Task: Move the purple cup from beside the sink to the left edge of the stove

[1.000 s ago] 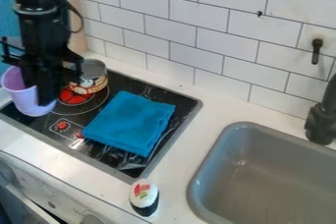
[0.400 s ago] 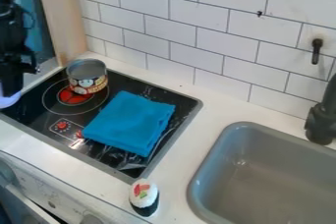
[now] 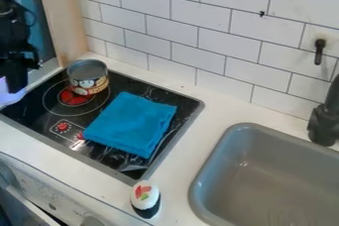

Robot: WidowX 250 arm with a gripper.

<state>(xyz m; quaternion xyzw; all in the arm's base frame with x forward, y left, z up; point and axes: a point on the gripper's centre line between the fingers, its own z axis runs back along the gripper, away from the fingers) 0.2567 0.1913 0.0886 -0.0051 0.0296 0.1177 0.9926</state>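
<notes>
Shifting to the left edge since a second ago, the gripper [image 3: 17, 84] and the purple cup [image 3: 11, 96] are leaving more of the stove [image 3: 119, 164] in sight, while the can, cloth and sushi roll are staying put. White tiles are covering the wall [image 3: 198, 27] behind the pale worktop [image 3: 179, 163]. On the right, a grey sink [image 3: 275, 185] is sitting sunk into the worktop, and the black stove is lying flat on the left. Reaching down at the upper left, the black arm [image 3: 10, 27] is showing in front of a blue surface, beside a light wooden panel [image 3: 63, 17]. A folded blue cloth [image 3: 132, 123] is resting on the right-hand part of the stove. Behind the sink, a black tap [image 3: 324, 123] is standing at the right edge. An open can [image 3: 88, 79] is standing upright near the stove's back corner, partly covering the red burner ring [image 3: 73, 97]. The cup is hanging at the stove's left corner; the gripper is closing on its side, though how wide the gap is, one cannot tell. A sushi roll [image 3: 145, 200] is standing on the worktop between the stove and the sink, near both. Smallest, a dark hook [image 3: 319, 51] is sticking out from the wall.
</notes>
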